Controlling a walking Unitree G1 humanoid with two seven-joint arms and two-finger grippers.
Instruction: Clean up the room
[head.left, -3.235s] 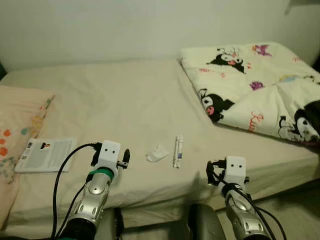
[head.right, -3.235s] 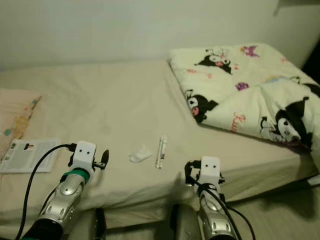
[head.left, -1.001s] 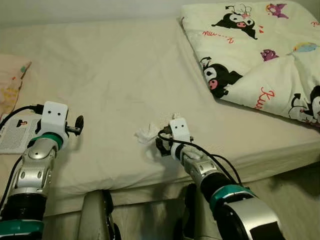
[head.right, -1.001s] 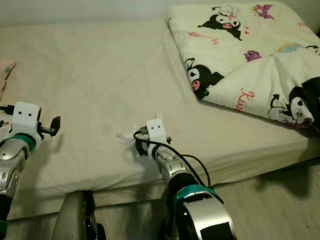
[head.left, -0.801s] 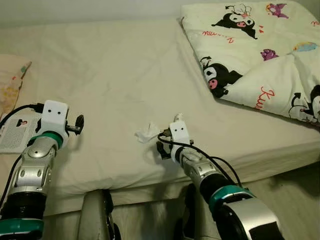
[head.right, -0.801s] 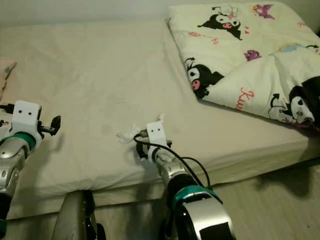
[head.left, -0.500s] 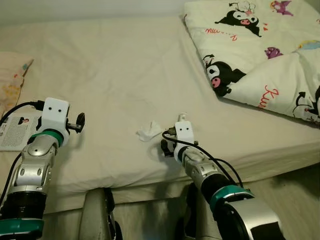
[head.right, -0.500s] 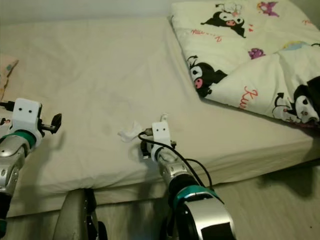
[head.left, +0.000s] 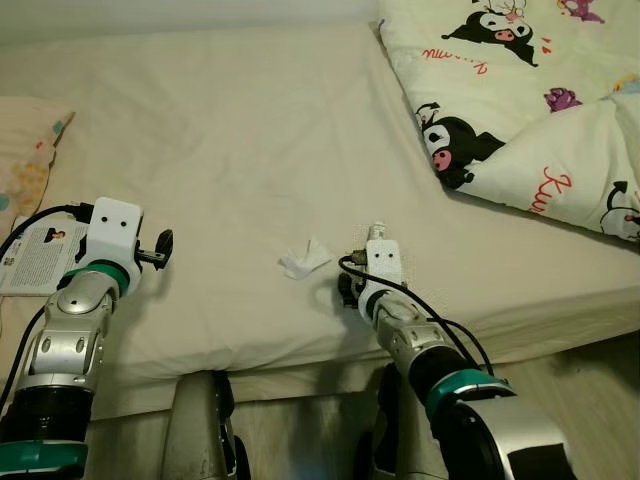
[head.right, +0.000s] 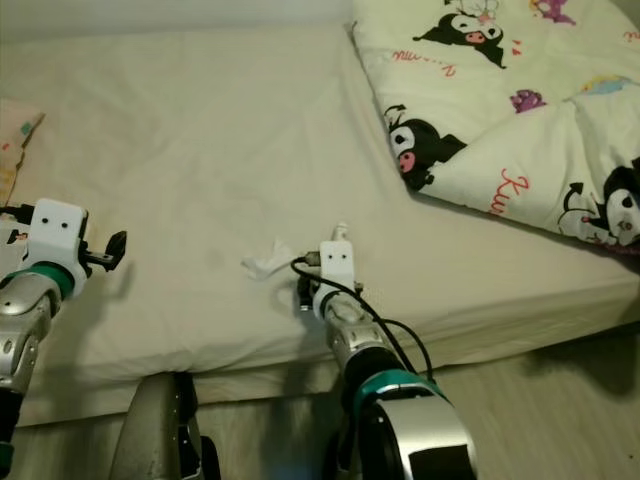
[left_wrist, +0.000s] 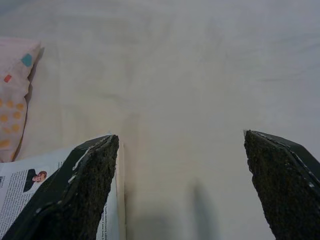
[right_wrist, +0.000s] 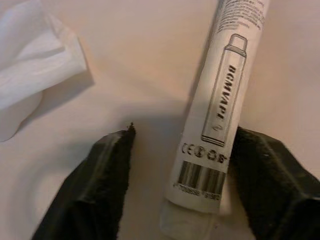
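Observation:
A white tube (right_wrist: 225, 100) with a barcode lies on the beige bed sheet (head.left: 230, 130). My right gripper (right_wrist: 182, 135) is down over it and open, with one finger (right_wrist: 95, 185) on each side of the tube's near end. The tube lies close against the other finger (right_wrist: 270, 180). Its far tip (head.left: 377, 230) peeks out past my right wrist. A crumpled white tissue (head.left: 303, 260) lies just left of the tube. My left gripper (left_wrist: 180, 135) hovers open over the sheet, next to a booklet (head.left: 40, 255).
A spotted pillow (head.left: 25, 160) lies at the far left beyond the booklet. A folded cartoon-print blanket (head.left: 520, 110) covers the bed's right side. The mattress edge runs just under my arms, with floor (head.left: 600, 400) at the lower right.
The right arm has reached from the bed's edge out to the tube and shifted slightly right of the tissue. The view has drifted. The left arm has also moved.

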